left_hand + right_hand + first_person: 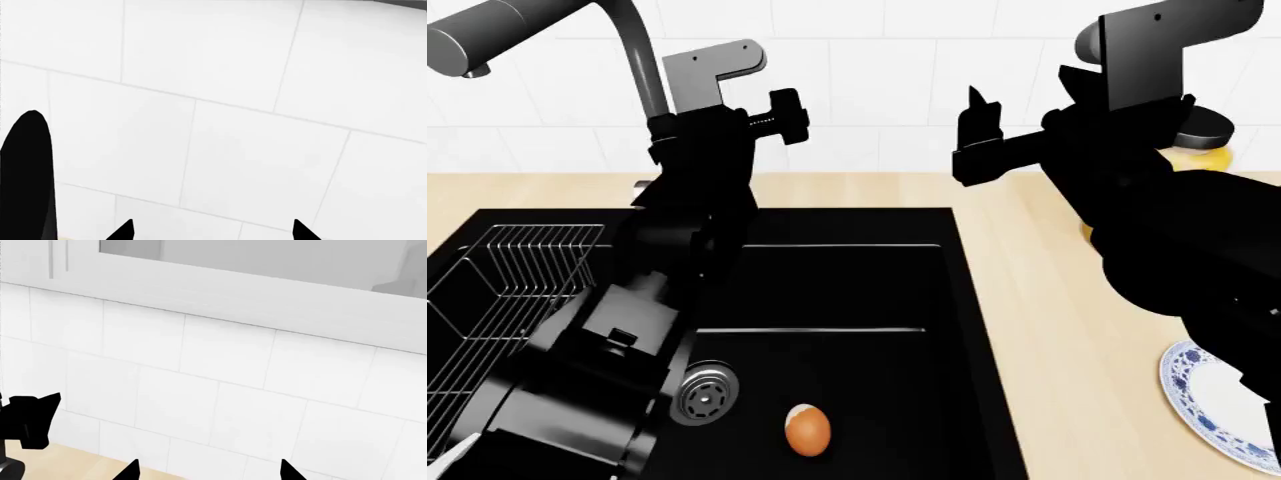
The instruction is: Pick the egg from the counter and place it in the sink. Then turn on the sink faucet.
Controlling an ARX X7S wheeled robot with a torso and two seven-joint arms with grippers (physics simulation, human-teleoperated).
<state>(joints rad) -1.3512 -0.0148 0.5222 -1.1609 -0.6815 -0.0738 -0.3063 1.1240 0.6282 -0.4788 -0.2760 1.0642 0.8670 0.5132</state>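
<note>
One egg [809,430] lies on the floor of the black sink [868,290], near the front. It is small, smooth and orange-brown. Nothing is holding it. A round steel drain [706,392] sits just beside it, and a wire rack [501,300] rests in the sink at the far left side.

Behind the sink stands the grey sink faucet [627,50]. Its thin neck goes up and its fat spout curves over to the left. The left gripper [777,110] is up high, close to the faucet neck. I cannot tell from the head view if it touches the neck. In the left wrist view, the two finger tips [123,231] are spread apart with only white wall tile [227,125] between them, so the fingers are open and hold nothing.

The right gripper [1014,115] is also up in the air, above the light wood counter [1054,300]. Its fingers [130,471] are apart too, with nothing in them.

A yellow jar [1208,150] peeks out behind the right arm. A white plate with blue marks [1214,405] sits on the counter at the right.
</note>
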